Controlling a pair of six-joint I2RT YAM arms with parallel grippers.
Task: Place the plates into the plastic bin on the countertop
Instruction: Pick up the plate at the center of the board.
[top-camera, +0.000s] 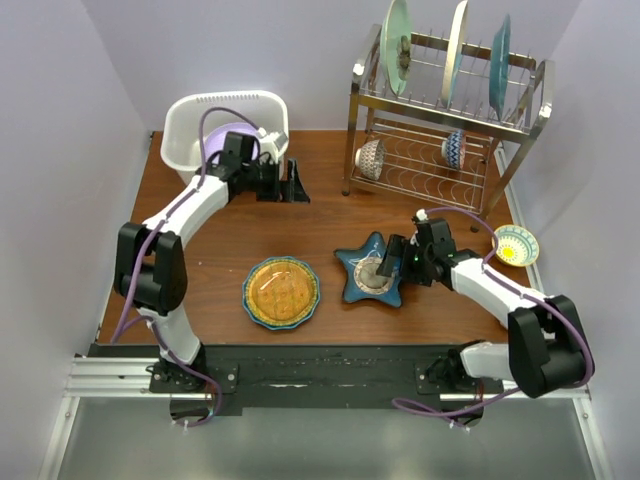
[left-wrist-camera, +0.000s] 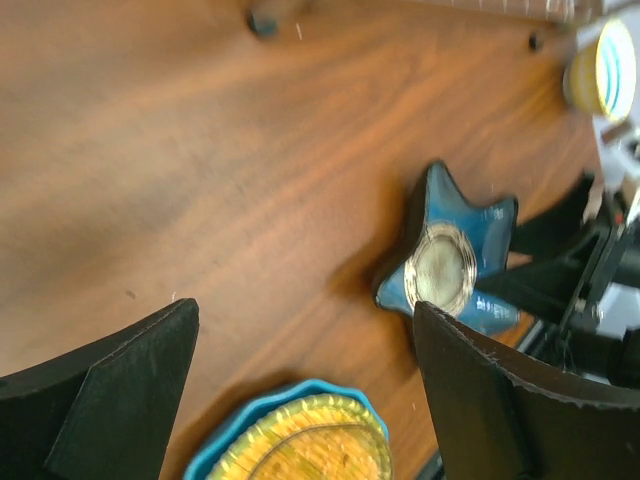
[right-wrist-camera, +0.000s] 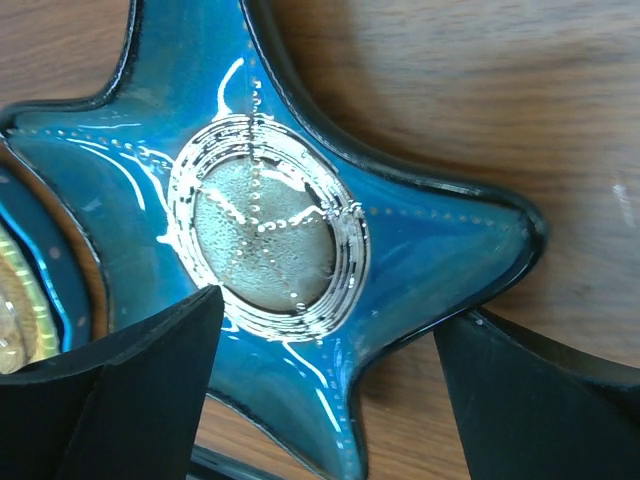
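The white plastic bin (top-camera: 190, 115) stands at the back left of the countertop (top-camera: 330, 215), with a lavender plate (top-camera: 229, 135) inside. My left gripper (top-camera: 294, 186) hangs open and empty just right of the bin. An amber plate with a blue-green rim (top-camera: 281, 292) and a blue star-shaped plate (top-camera: 368, 278) lie near the front. My right gripper (top-camera: 391, 260) is open low over the star plate (right-wrist-camera: 270, 240), with one star arm between its fingers (right-wrist-camera: 150, 390). The left wrist view shows the open gripper (left-wrist-camera: 305, 310), star plate (left-wrist-camera: 450, 262) and amber plate (left-wrist-camera: 300, 445).
A steel wire dish rack (top-camera: 450, 110) stands at the back right. It holds three upright plates on top and two small patterned bowls below. Another small bowl (top-camera: 516, 245) sits at the right edge of the countertop. The amber plate's rim shows in the right wrist view (right-wrist-camera: 20, 300).
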